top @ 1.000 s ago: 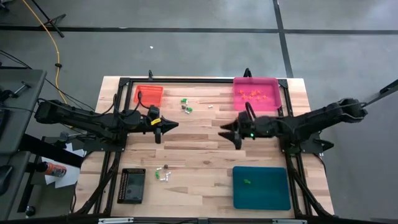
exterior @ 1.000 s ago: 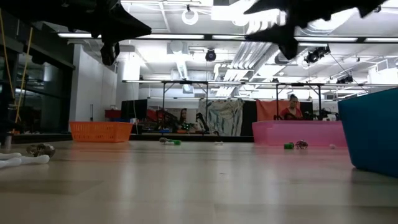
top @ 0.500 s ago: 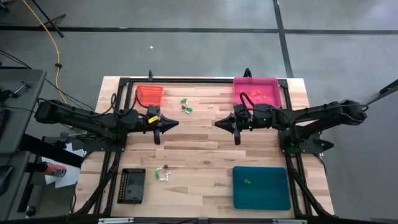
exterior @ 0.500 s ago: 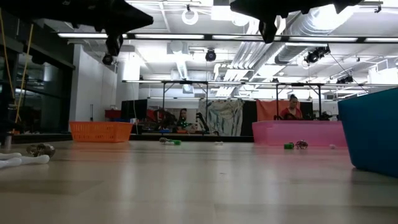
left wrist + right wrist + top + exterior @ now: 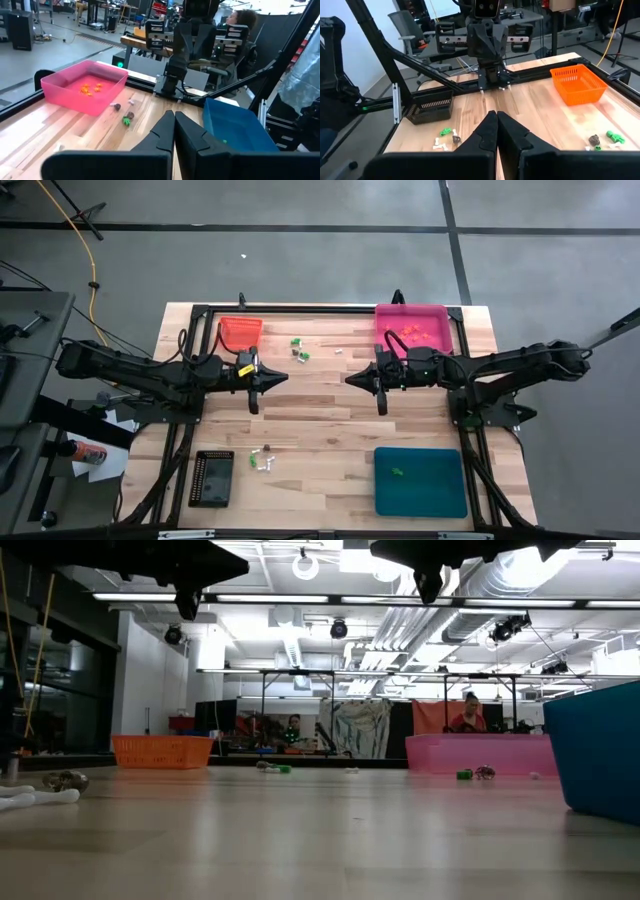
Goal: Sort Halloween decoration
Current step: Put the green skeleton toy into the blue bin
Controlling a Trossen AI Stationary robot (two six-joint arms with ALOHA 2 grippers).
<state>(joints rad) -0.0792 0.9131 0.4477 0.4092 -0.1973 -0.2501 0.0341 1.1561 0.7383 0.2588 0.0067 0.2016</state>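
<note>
The Halloween decoration lies scattered. Green and brown trinkets (image 5: 299, 348) sit near the far middle, and a white, green and brown cluster (image 5: 262, 459) sits near the front left. Orange ones (image 5: 410, 332) lie in the pink tray (image 5: 384, 340), and a green one (image 5: 398, 472) lies in the teal tray (image 5: 440, 495). My left gripper (image 5: 285, 378) and my right gripper (image 5: 348, 379) hang level above the table's middle, tips facing each other across a small gap. Both are shut and hold nothing, as the wrist views show (image 5: 174, 120) (image 5: 496, 120).
An orange tray (image 5: 240, 332) stands at the far left and a black tray (image 5: 212, 477) at the near left. A dark frame (image 5: 300, 308) runs along the table's edges. Bare wood lies below and between the grippers. People sit in the room beyond.
My right gripper has shut with nothing in it. It has risen and swung toward the far edge, rolling about its own line, then kept still. My left gripper has rolled in place. No trinket has moved.
</note>
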